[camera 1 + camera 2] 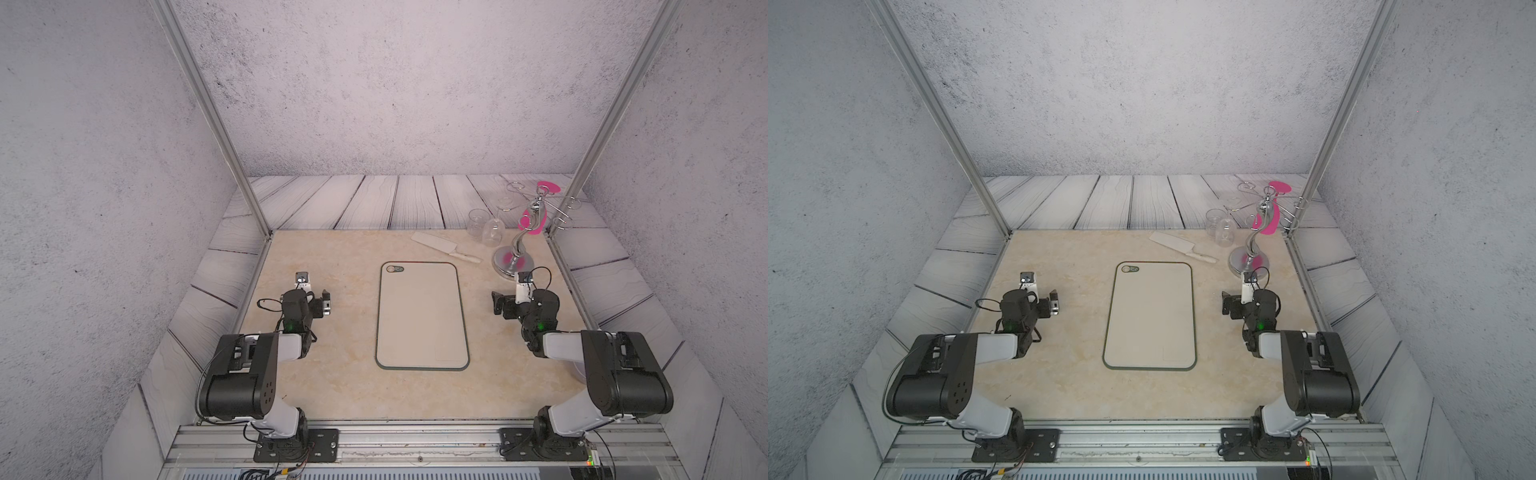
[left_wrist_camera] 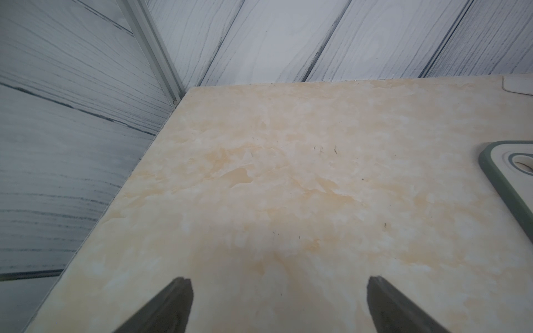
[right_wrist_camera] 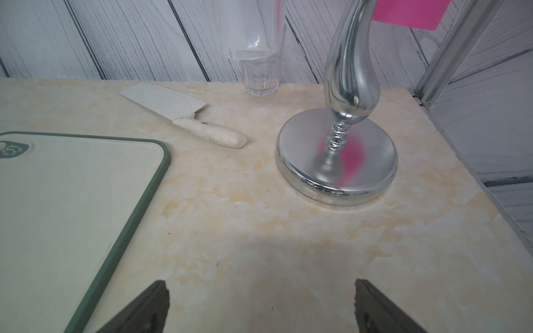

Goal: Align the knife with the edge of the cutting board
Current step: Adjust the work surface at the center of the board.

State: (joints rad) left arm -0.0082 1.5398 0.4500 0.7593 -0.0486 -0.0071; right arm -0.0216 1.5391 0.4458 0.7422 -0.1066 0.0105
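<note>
While the right claw (image 3: 261,284) stands spread, the knife (image 3: 178,111) lies well ahead, untouched.

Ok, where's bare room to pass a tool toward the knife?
Free: the strip between the cutting board and the left tool, and the near strip in front of the board. Crowded: the far right corner, where the knife lies between the board's far edge, the glasses and the chrome stand.

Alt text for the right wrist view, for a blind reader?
A cream knife lies at an angle on the beige table, just past the corner of the green-rimmed cutting board; a chrome stand and a glass sit nearby. The right gripper is open, empty.
</note>
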